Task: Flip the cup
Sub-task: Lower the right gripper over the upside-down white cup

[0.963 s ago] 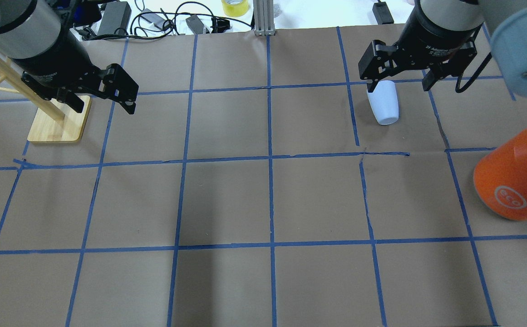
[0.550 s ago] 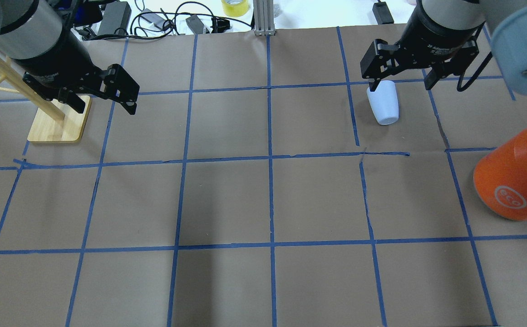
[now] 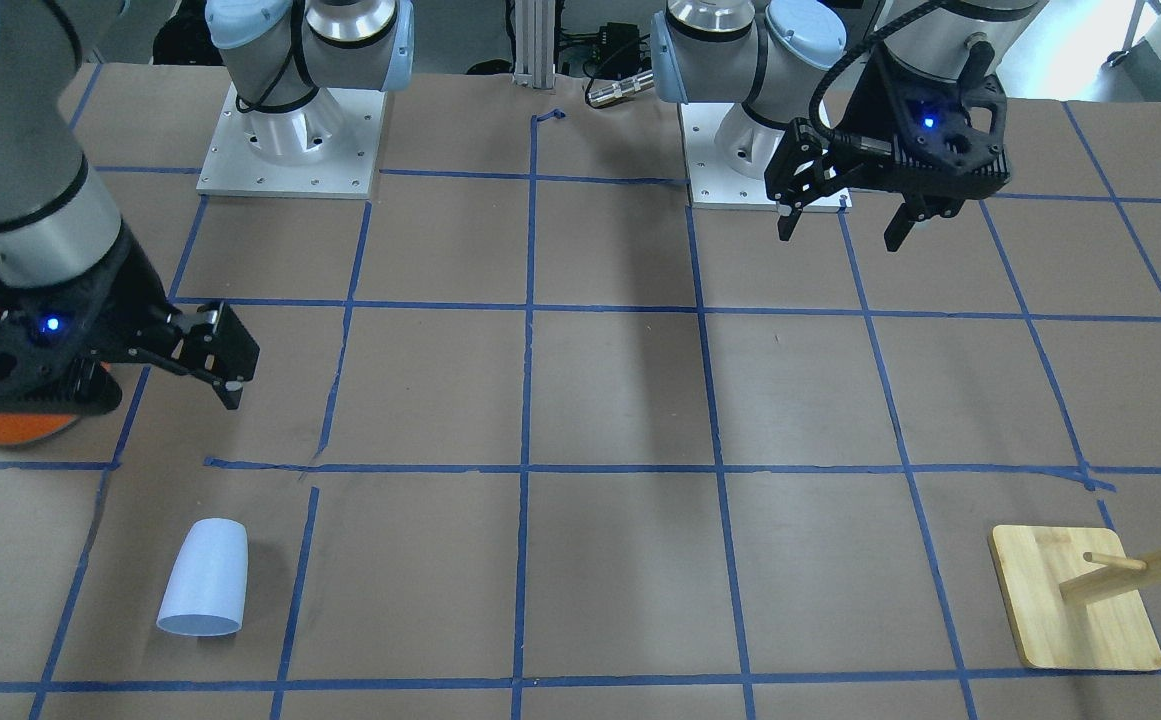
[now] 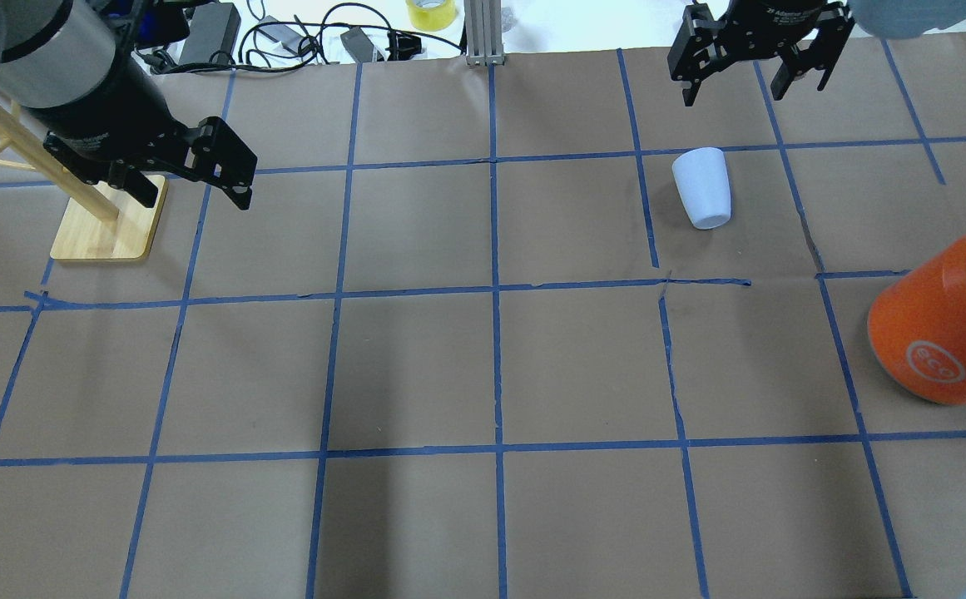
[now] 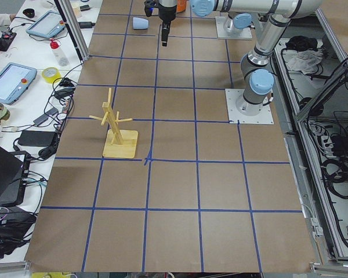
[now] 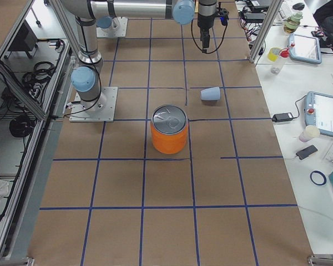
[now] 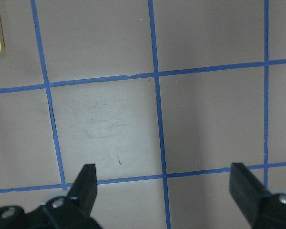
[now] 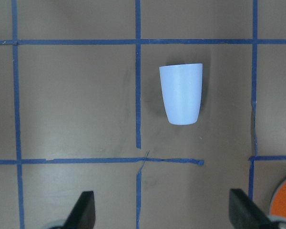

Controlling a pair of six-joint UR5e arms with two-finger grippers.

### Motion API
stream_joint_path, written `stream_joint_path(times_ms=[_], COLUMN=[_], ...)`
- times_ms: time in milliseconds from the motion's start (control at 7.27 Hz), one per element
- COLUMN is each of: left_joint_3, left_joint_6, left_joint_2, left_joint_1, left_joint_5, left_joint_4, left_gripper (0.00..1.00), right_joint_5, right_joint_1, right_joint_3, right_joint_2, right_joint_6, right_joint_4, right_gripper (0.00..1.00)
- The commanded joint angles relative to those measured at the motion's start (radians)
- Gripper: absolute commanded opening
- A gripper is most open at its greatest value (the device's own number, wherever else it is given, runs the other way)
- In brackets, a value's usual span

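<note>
The cup is pale lavender-blue and lies on its side on the brown paper at the far right, rim pointing away from the robot. It also shows in the front view and the right wrist view. My right gripper is open and empty, raised above the table and apart from the cup; its open fingers frame the bottom of the right wrist view. My left gripper is open and empty above the table's far left, also seen in the front view and the left wrist view.
A large orange can with a silver top stands at the right edge, nearer the robot than the cup. A wooden peg rack stands at the far left beside my left gripper. Cables and a yellow tape roll lie beyond the far edge.
My right gripper has moved closer to the cup, still open. The cup lies where it was. The left arm has not moved.
</note>
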Motion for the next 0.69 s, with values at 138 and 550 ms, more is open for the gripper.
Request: stream_joint_path(times_ms=[138, 550], left_joint_3=[0.000, 0.000], left_joint_6=[0.000, 0.002], left_joint_2=[0.002, 0.002], left_joint_1=[0.001, -0.001], left_joint_5=[0.000, 0.000], left_joint_4=[0.000, 0.000], left_gripper=[1.00, 1.00], right_joint_5=[0.017, 0.016], right_joint_1=[-0.083, -0.085], right_joint_3=[-0.004, 0.168], right_joint_2=[0.222, 0.287], right_joint_6=[-0.181, -0.198], right_joint_4=[-0.174, -0.503], right_gripper=[0.99, 0.99])
